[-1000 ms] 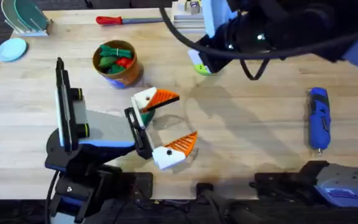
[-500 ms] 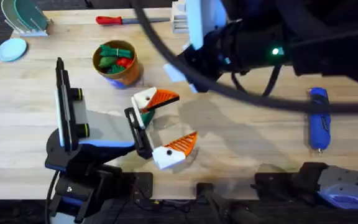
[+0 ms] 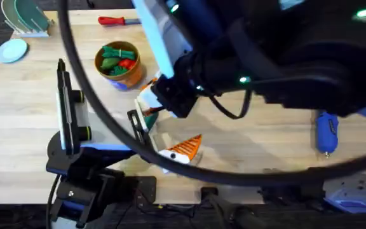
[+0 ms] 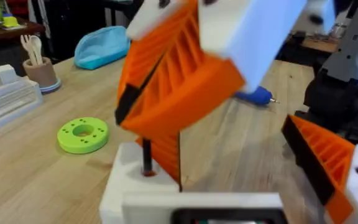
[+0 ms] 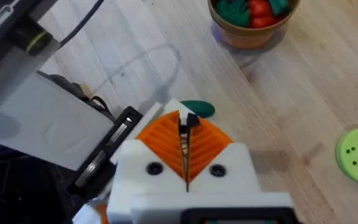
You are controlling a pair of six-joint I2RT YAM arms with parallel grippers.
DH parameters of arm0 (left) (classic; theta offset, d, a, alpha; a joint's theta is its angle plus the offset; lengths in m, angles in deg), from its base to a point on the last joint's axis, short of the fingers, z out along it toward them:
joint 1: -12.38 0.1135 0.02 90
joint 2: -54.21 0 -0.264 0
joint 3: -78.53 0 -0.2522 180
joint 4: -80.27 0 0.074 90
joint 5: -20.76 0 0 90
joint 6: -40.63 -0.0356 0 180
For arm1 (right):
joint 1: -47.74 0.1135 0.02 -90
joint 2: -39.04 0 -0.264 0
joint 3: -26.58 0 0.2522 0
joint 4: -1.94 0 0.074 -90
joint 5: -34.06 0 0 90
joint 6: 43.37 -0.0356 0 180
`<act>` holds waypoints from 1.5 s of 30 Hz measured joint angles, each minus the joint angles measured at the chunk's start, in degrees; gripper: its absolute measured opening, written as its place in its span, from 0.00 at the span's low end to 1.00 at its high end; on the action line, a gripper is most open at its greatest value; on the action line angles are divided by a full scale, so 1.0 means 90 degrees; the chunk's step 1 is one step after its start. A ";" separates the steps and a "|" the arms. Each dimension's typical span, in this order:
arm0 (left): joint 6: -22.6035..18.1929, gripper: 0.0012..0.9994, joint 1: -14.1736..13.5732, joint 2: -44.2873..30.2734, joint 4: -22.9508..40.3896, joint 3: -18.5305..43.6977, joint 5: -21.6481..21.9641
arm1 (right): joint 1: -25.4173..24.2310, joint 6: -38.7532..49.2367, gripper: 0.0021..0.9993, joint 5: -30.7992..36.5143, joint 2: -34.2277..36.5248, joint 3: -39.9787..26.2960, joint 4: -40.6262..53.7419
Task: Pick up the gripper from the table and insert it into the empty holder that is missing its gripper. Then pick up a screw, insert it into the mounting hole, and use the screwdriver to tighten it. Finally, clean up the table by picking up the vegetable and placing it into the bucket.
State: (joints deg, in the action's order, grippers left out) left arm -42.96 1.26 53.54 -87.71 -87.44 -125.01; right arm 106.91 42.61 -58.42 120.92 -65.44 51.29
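The right end effector [image 5: 187,134] hangs low over the middle of the tabletop [image 3: 253,146], its orange pads pressed together on a small dark piece [image 5: 187,122], probably the screw. The left end effector [image 4: 238,162] rests below it with its fingers spread wide. The vegetable [image 5: 199,109] lies on the wood just beyond the pads, with the bucket [image 5: 253,34] farther back and the screwdriver [image 3: 326,132] well off to the right. That piece is barely pinched, so a nudge against the white mount could flick it loose or knock the vegetable away.

Place: robotics lab | evidence: wooden workbench [image 3: 246,146], red-handled screwdriver [image 3: 114,20], blue powered screwdriver [image 3: 326,132]
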 joint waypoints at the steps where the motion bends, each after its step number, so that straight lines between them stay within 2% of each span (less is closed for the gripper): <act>1: 0.0000 0.99 0.0000 0.0000 0.0002 0.0000 0.0000 | 0.0011 0.0027 0.00 0.0000 0.0045 0.0000 -0.0019; 45: 0.0005 0.99 0.0000 0.0000 0.0046 0.0000 0.0000 | 0.0062 0.0263 0.00 0.0002 0.0224 -0.0002 0.0071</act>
State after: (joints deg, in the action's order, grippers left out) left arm -42.91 1.26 53.54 -87.29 -87.44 -125.01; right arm 107.46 44.98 -58.40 122.93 -65.46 51.93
